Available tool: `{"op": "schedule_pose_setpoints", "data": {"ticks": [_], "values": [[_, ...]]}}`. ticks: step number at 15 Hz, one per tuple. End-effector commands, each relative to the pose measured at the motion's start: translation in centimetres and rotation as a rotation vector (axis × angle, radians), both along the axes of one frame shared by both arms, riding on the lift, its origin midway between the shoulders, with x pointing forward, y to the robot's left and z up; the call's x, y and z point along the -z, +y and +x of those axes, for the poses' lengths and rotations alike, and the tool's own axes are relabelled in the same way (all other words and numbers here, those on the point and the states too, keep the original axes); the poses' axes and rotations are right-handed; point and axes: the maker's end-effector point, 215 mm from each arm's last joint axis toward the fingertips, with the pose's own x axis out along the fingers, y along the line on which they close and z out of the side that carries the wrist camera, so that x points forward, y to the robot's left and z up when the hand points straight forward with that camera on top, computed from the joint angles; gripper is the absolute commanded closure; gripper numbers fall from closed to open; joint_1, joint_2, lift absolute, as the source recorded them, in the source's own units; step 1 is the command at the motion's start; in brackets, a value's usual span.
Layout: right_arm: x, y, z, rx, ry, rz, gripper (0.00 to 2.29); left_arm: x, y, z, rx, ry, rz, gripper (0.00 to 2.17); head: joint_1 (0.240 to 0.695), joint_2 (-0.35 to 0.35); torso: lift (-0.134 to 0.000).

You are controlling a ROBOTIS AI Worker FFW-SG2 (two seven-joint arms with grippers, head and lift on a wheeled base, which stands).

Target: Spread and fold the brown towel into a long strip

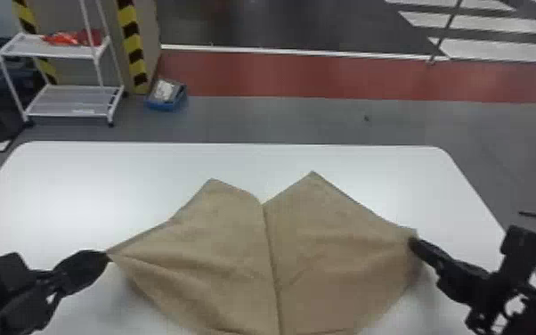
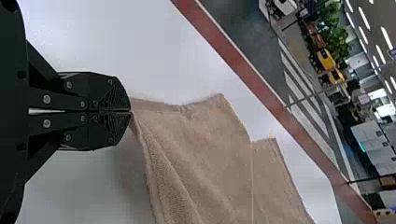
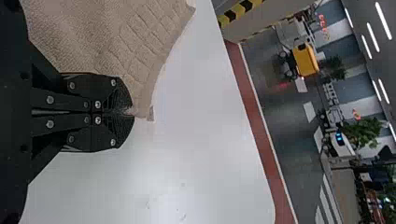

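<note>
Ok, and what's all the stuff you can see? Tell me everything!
Towel: one, brown, over the table
Table: one, white, under the towel
Rack: one, white, behind the table, left
Bundle: red, rack's upper shelf
Striped strips: two, yellow and black, by the rack
Box: one, blue, floor beside the rack
Floor band: one, red, beyond the table
Floor stripes: several, white, far right
Plants: some, green, far off
Ceiling lights: several, white, far off
Left gripper: one, black, jaws shut on towel
Right gripper: one, black, jaws shut on towel
</note>
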Motion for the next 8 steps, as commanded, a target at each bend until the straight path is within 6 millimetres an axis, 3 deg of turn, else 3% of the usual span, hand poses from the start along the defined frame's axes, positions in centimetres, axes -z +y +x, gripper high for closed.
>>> {"op": "schedule_pose_setpoints", "data": {"ticks": [1,3,6,7,8], "values": [[-0.7,-3.9,-5.0,0.083,-0.013,0.011,2.01,0.1,2.7,0.3,-0.103,0.007,-0.005,1.91,0.695,-0.147,-0.112],[-1.8,-5.2,-7.5,0.091,-0.021,-0.045,2.01,-0.1,5.0,0.0,-0.182,0.008,-0.016,1.91,0.695,-0.161,-0.112],[-2.3,-3.5,-8.3,0.048,-0.019,-0.060,1.94,-1.6,9.1,-1.6,-0.277,-0.027,-0.004,1.91,0.695,-0.146,-0.112],[-2.2,-3.3,-9.0,0.041,-0.010,-0.064,1.52,-1.7,9.3,-1.7,-0.286,-0.033,-0.008,1.91,0.695,-0.127,-0.112],[-2.3,-3.2,-9.4,0.033,-0.009,-0.066,0.79,-1.9,9.5,-1.8,-0.290,-0.035,-0.012,1.91,0.695,-0.105,-0.112]]}}
